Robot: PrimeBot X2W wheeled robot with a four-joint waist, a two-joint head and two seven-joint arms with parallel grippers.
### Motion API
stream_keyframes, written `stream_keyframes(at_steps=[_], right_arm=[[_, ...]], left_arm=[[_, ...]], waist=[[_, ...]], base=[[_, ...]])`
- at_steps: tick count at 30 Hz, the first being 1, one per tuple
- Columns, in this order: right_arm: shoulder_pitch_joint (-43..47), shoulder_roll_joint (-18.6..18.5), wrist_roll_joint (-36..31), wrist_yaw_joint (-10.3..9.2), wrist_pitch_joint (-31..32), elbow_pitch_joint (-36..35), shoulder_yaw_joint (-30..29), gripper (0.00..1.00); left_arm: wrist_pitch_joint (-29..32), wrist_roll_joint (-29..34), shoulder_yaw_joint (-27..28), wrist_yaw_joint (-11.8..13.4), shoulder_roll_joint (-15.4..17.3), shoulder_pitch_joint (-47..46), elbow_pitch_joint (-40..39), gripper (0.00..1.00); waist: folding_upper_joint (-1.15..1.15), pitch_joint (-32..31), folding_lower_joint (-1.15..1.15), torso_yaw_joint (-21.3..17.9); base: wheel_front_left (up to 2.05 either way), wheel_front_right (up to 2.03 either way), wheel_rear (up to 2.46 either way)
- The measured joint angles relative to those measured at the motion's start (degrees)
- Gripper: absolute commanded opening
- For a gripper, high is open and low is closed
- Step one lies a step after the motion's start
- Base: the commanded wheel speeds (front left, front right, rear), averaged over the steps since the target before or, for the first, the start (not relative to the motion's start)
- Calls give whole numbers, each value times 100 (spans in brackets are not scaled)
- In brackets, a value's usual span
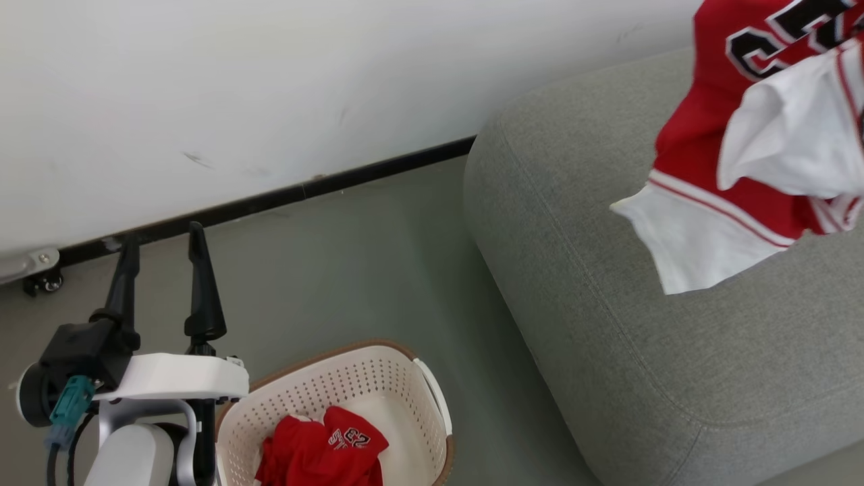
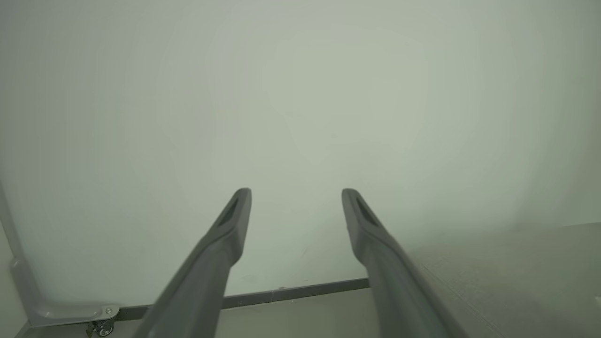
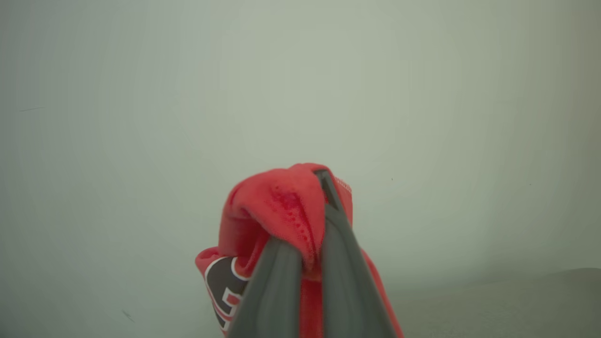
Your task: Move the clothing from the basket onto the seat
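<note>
A red and white piece of clothing (image 1: 749,148) hangs in the air above the grey seat (image 1: 641,337) at the upper right of the head view. In the right wrist view my right gripper (image 3: 317,188) is shut on a fold of that red clothing (image 3: 277,206), which drapes over the fingers. More red clothing (image 1: 324,449) lies crumpled in the cream basket (image 1: 304,398) on the floor at the bottom. My left gripper (image 1: 163,253) stands open and empty left of the basket, fingers toward the wall; its open fingers (image 2: 230,225) face the white wall in its own view.
A white wall (image 1: 270,88) with a black baseboard (image 1: 337,182) runs behind the basket and seat. A caster wheel (image 1: 40,280) on a metal foot sits at the far left by the wall. Grey-green floor (image 1: 378,270) separates basket and seat.
</note>
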Motion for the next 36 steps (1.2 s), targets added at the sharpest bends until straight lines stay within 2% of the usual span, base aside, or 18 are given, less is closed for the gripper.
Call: stream_keyframes(at_steps=[9, 21, 36], right_arm=[[-754, -290, -22, 0, 332, 513, -417, 0], [-1183, -609, -82, 0, 389, 1091, -509, 0], [-1284, -525, -175, 0, -38, 1726, -653, 0]], left_arm=[[0, 62, 74, 66, 165, 16, -372, 100], [104, 345, 71, 114, 430, 12, -916, 100], [447, 414, 40, 63, 755, -78, -1314, 100]], waist=[[0, 448, 0, 21], [0, 1066, 0, 123], [0, 1733, 0, 257]], base=[[0, 0, 0], [0, 0, 0], [0, 0, 0]])
